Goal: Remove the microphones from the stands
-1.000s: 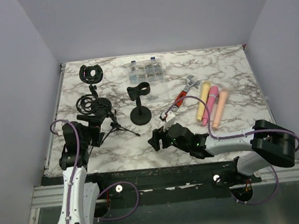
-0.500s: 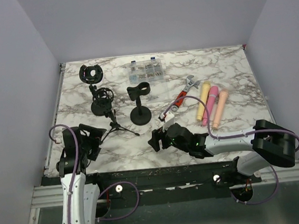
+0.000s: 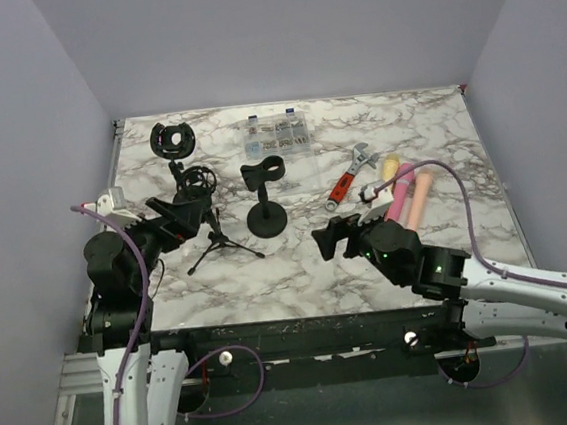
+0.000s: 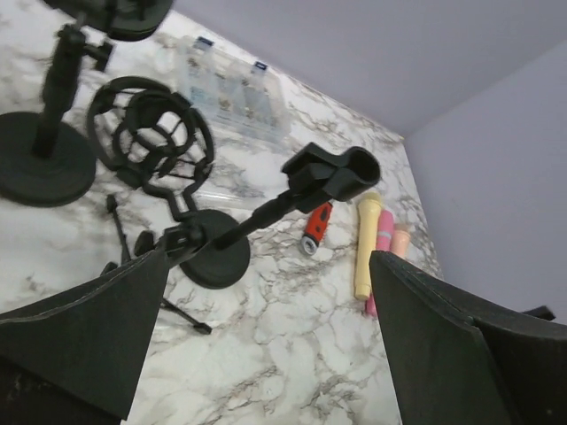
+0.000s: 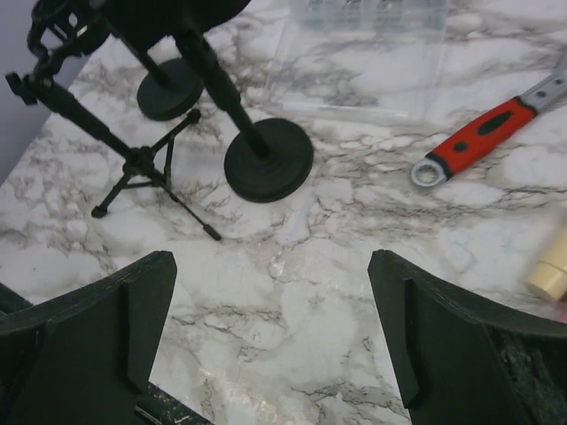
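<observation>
A black stand (image 3: 265,202) with a round base stands upright mid-table, and its clip (image 4: 332,173) is empty. Three microphones lie side by side on the table to the right: yellow (image 3: 384,175), pink (image 3: 403,196) and peach (image 3: 421,192). My left gripper (image 3: 178,215) hangs open beside the tripod stand (image 3: 214,242), nothing between its fingers (image 4: 80,336). My right gripper (image 3: 334,236) is open over bare marble right of the round base (image 5: 268,159), with the microphones just behind it.
The tripod (image 5: 137,164) carries a shock mount (image 4: 151,133). A second round-base stand (image 3: 194,206) with a ring mount (image 3: 171,141) stands at the back left. A red-handled wrench (image 3: 346,181) and a clear parts box (image 3: 278,131) lie farther back.
My right arm has lifted and swung right, away from the front edge, and its jaws have opened wider. My left arm has risen and moved in toward the tripod.
</observation>
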Available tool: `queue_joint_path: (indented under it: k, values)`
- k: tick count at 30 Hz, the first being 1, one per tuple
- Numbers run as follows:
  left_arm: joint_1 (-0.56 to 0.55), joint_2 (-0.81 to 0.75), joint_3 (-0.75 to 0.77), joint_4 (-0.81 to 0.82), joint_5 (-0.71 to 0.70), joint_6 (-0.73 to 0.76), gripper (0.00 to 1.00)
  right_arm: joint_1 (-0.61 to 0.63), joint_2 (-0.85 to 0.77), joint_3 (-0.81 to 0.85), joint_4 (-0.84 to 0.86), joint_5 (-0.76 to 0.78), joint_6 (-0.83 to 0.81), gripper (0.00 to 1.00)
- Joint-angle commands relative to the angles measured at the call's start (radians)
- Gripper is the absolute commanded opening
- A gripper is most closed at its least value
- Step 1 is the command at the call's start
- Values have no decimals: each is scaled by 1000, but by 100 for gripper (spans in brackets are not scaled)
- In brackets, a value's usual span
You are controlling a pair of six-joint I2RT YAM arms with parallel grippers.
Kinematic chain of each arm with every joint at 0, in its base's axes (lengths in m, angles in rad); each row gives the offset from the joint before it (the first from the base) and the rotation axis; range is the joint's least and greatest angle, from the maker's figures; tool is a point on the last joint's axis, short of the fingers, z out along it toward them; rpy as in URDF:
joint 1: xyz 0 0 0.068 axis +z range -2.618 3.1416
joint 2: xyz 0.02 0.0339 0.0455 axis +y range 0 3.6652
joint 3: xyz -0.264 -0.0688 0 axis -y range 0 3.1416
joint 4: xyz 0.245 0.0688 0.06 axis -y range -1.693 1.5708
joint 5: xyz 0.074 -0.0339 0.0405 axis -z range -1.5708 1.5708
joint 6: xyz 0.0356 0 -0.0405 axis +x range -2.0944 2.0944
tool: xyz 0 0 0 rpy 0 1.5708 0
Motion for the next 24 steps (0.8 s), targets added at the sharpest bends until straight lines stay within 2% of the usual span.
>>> queue_joint_path:
  k: [1, 6, 10, 17, 21, 24]
  values:
    - [-128, 106, 85, 140, 31, 93, 99, 3, -138, 92, -275, 212, -11, 100]
    - [-337, 179, 171, 205, -106, 136, 98, 4, -266, 212, -448, 339, -17, 100]
    - [-443, 197, 226, 270, -123, 197, 99, 4, -345, 317, -561, 394, -14, 100]
    - [-473, 79, 228, 423, -56, 299, 98, 3, -410, 485, -657, 412, -74, 100]
    - [-473, -50, 176, 527, -61, 372, 99, 3, -455, 532, -615, 337, -161, 100]
    - [-473, -137, 154, 546, -106, 406, 98, 3, -502, 540, -570, 291, -203, 100]
